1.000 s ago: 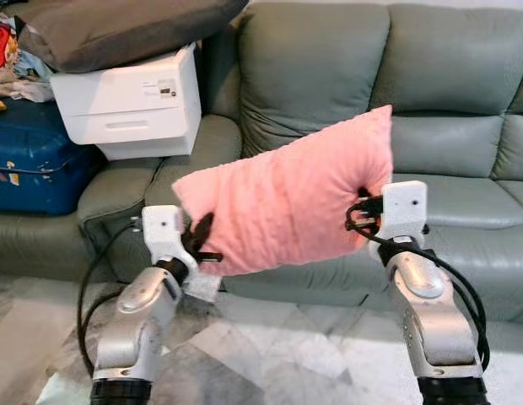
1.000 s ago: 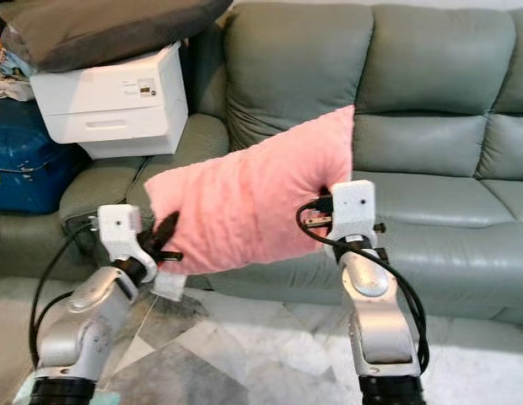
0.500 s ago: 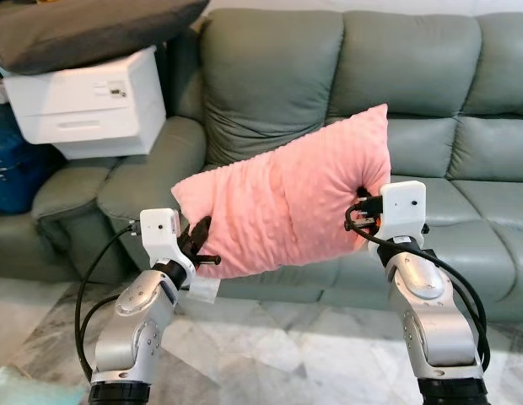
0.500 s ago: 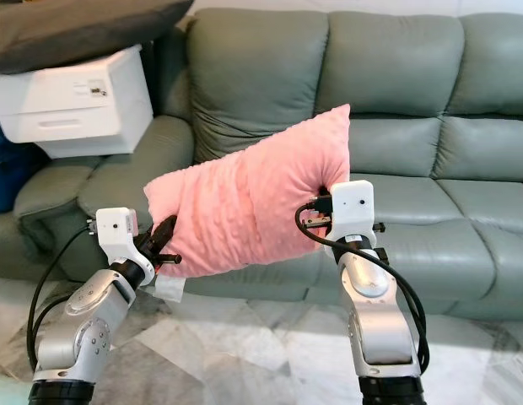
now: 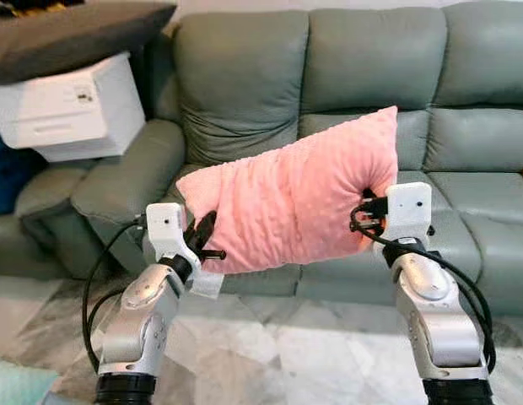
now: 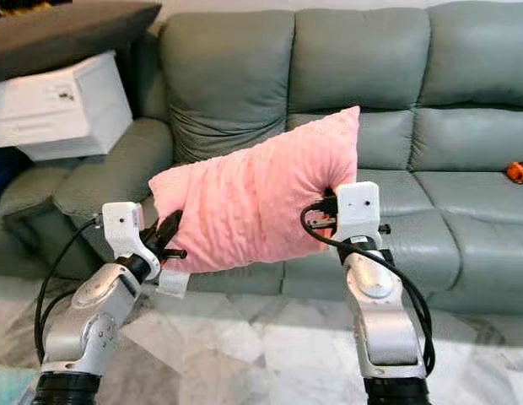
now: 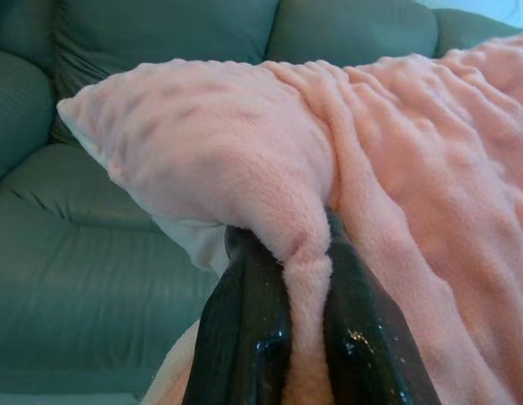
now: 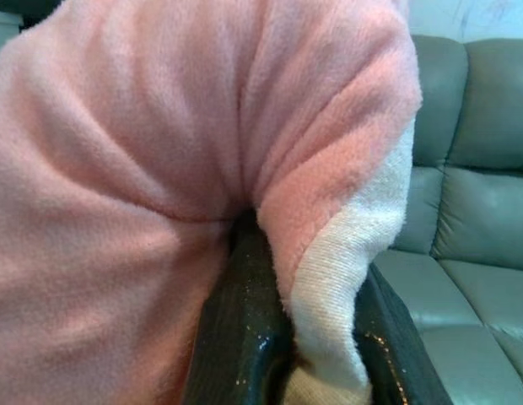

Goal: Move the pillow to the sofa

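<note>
A fluffy pink pillow (image 5: 291, 202) hangs in the air in front of the grey-green sofa (image 5: 346, 76), held between both arms. My left gripper (image 5: 201, 240) is shut on the pillow's lower left corner; in the left wrist view its black fingers (image 7: 245, 329) pinch a fold of pink fabric (image 7: 304, 253). My right gripper (image 5: 363, 215) is shut on the pillow's right edge, and in the right wrist view its fingers (image 8: 245, 329) clamp the pink and white seam (image 8: 329, 278). The pillow tilts, its right end higher.
A white printer (image 5: 67, 105) sits on the sofa's left end with a dark cushion (image 5: 76, 29) on top. A small orange thing (image 6: 519, 171) lies on the right seat. Marble floor (image 5: 287, 354) lies below my arms. The middle seat cushions (image 6: 489, 211) are bare.
The camera view has swung to the right: the printer and sofa slid left in the picture and the blue suitcase mostly left view. The pillow stays held by both grippers, at about the same height.
</note>
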Controlling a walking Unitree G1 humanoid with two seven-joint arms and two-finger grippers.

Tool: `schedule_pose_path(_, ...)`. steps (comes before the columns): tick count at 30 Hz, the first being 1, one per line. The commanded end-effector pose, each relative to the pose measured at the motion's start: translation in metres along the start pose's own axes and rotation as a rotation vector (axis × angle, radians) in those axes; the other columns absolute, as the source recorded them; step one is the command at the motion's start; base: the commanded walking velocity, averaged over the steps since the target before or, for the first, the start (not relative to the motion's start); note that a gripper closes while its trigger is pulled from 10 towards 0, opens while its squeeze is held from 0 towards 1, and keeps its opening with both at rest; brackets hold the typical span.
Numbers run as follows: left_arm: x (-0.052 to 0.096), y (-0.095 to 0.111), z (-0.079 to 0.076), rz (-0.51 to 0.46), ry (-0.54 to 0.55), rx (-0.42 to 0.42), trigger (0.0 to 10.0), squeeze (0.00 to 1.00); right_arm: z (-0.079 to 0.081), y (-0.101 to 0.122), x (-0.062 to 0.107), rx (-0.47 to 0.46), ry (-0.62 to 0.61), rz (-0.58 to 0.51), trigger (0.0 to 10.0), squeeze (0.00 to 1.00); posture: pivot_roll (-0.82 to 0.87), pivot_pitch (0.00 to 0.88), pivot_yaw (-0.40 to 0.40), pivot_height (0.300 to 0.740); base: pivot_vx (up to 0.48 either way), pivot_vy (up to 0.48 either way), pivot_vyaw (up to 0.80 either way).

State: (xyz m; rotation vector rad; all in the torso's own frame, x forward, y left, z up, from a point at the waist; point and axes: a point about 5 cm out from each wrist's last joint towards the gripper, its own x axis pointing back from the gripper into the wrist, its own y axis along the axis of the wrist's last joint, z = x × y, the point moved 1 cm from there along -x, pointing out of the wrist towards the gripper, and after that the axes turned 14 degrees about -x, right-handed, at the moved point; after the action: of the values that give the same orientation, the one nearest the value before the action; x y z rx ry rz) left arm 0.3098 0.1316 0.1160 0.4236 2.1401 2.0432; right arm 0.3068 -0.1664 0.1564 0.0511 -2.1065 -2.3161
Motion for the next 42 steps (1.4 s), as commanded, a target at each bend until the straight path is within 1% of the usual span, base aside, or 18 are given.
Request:
schedule_pose_path(1,-0.002,0.008,0.008,-0.027,0.020,-0.020,10.0,0.00,0.005,0.007,-0.003,-0.008,0.022,-0.030,10.0,0.00,-0.11,0.000,0.034,0.740,0.000,0.266,0.00)
schedule_pose_path(5,-0.003,0.009,0.010,-0.028,0.019,-0.011,10.0,0.00,0.007,0.008,-0.003,-0.011,0.031,-0.032,10.0,0.00,-0.11,0.000,0.037,0.740,0.000,0.415,0.00)
schedule_pose_path(21,-0.007,0.006,0.008,-0.015,0.011,-0.036,10.0,0.00,0.008,0.008,-0.002,-0.014,0.031,-0.040,10.0,0.00,-0.11,0.000,0.043,0.740,0.000,0.472,0.00)
schedule_pose_path(24,-0.007,0.006,0.005,-0.019,-0.013,-0.032,10.0,0.00,0.008,0.008,-0.002,-0.012,0.027,-0.043,10.0,0.00,-0.11,0.000,0.045,0.740,0.000,0.469,0.00)
schedule_pose_path(29,-0.008,0.005,0.003,-0.011,-0.010,-0.041,10.0,0.00,0.007,0.009,-0.002,-0.007,0.018,-0.048,10.0,0.00,-0.12,0.000,0.046,0.740,0.000,0.469,0.00)
schedule_pose_path(31,-0.010,0.004,0.002,0.006,0.000,-0.102,10.0,0.00,0.007,0.009,-0.001,-0.007,0.014,-0.050,10.0,0.00,-0.12,0.000,0.046,0.740,0.000,0.000,0.00)
schedule_pose_path(33,-0.010,0.011,-0.007,-0.108,-0.049,-0.141,10.0,0.00,0.005,0.009,-0.002,-0.004,0.007,-0.052,10.0,0.00,-0.12,0.000,0.046,0.740,0.000,0.000,0.00)
schedule_pose_path(34,-0.008,0.012,-0.005,-0.119,0.001,-0.215,10.0,0.00,0.005,0.009,-0.002,-0.003,0.006,-0.052,10.0,0.00,-0.11,0.000,0.046,0.740,0.000,0.000,0.00)
schedule_pose_path(35,-0.008,0.012,-0.005,-0.119,0.016,-0.235,10.0,0.00,0.005,0.009,-0.002,-0.003,0.006,-0.052,10.0,0.00,-0.11,0.000,0.046,0.740,0.000,0.000,0.00)
schedule_pose_path(36,-0.009,0.010,-0.006,-0.105,-0.010,-0.168,10.0,0.00,0.005,0.009,-0.002,-0.003,0.005,-0.053,10.0,0.00,-0.12,0.000,0.046,0.740,0.000,0.000,0.00)
schedule_pose_path(37,-0.010,0.010,-0.007,-0.099,-0.022,-0.138,10.0,0.00,0.005,0.009,-0.002,-0.003,0.005,-0.054,10.0,0.00,-0.12,0.000,0.046,0.740,0.000,0.000,0.00)
schedule_pose_path(39,-0.010,0.012,-0.007,-0.105,-0.023,-0.110,10.0,0.00,0.005,0.010,-0.002,-0.002,0.003,-0.055,10.0,0.00,-0.12,0.000,0.047,0.740,0.000,0.000,0.00)
schedule_pose_path(42,-0.010,0.013,-0.007,-0.114,-0.026,-0.099,10.0,0.00,0.004,0.010,-0.001,-0.002,0.001,-0.057,10.0,0.00,-0.12,0.000,0.047,0.740,0.000,0.000,0.00)
